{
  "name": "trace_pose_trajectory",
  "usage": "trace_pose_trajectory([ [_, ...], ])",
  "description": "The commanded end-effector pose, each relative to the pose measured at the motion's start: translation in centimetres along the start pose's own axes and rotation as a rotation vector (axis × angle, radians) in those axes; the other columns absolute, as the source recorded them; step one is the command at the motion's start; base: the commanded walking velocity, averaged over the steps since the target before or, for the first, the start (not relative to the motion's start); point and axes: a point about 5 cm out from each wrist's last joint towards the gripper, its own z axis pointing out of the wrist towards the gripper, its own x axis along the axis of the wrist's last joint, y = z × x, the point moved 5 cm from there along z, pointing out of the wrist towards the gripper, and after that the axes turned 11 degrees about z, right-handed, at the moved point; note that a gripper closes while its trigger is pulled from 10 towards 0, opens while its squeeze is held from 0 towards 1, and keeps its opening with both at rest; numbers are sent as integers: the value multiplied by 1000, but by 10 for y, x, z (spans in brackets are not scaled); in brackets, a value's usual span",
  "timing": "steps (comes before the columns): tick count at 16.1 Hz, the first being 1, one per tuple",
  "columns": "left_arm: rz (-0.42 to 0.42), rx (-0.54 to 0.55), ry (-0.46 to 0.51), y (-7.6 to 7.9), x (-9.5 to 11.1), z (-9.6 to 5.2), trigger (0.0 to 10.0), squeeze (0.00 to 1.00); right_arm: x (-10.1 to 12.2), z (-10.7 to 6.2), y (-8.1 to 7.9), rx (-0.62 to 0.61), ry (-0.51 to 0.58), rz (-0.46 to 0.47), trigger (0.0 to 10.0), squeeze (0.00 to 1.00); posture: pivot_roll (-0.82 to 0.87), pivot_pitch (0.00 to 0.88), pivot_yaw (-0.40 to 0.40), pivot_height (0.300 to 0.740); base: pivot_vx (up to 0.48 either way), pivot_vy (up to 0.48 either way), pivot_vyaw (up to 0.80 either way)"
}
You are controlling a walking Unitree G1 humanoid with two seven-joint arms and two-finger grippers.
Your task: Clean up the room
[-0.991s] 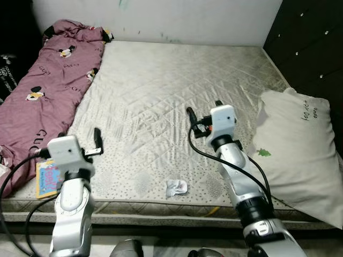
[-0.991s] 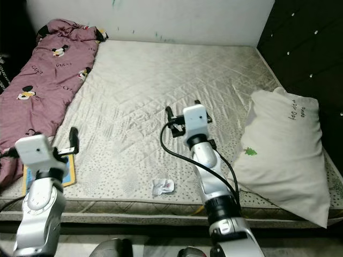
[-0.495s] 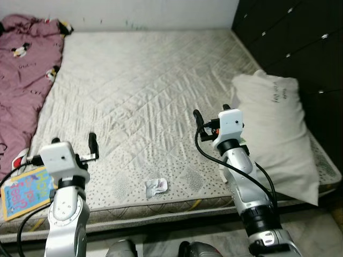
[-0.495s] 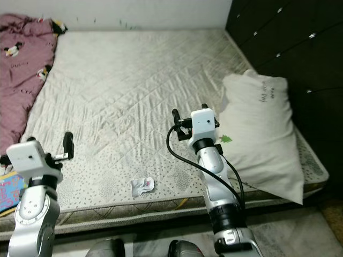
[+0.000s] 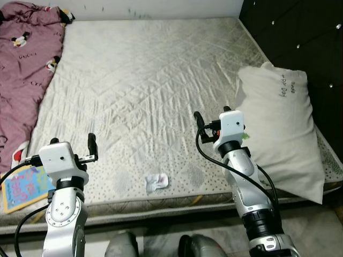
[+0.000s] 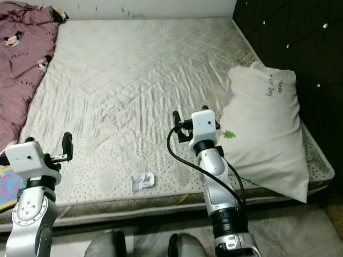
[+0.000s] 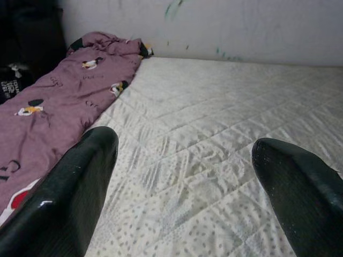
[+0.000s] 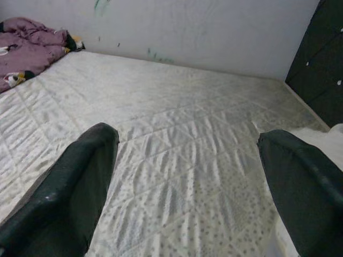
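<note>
Crumpled white paper scrap [image 5: 156, 182] near mattress [image 5: 150, 91] front edge; white pillow [image 5: 280, 128] along right side

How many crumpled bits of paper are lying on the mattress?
1. A crumpled paper scrap lies near the mattress's front edge, between the two raised arms. More could be hidden under the purple blanket or behind the pillow.

Two jointed silver metal arms [image 5: 244, 182] carry boxy white wrist housings [image 5: 59, 155], looping black cables [image 5: 206, 155] and glossy, rounded black gripper fingers [image 7: 72, 198].
</note>
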Motion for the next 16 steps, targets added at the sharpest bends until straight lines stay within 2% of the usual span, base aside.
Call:
trace_pose_trajectory([
  [1,1,8,-15,-2,-2,-2,10000,0,1,-2,-1,2,-1,4,10000,0,72,155,-17,655,0,0,0],
  [6,3,35,-10,-2,1,2,10000,0,2,0,-2,16,-4,-2,10000,0,68,158,-24,596,0,0,0],
  [16,0,44,-12,0,2,4,10000,0,0,4,-8,59,-27,-26,10000,0,71,158,-38,596,0,0,0],
])
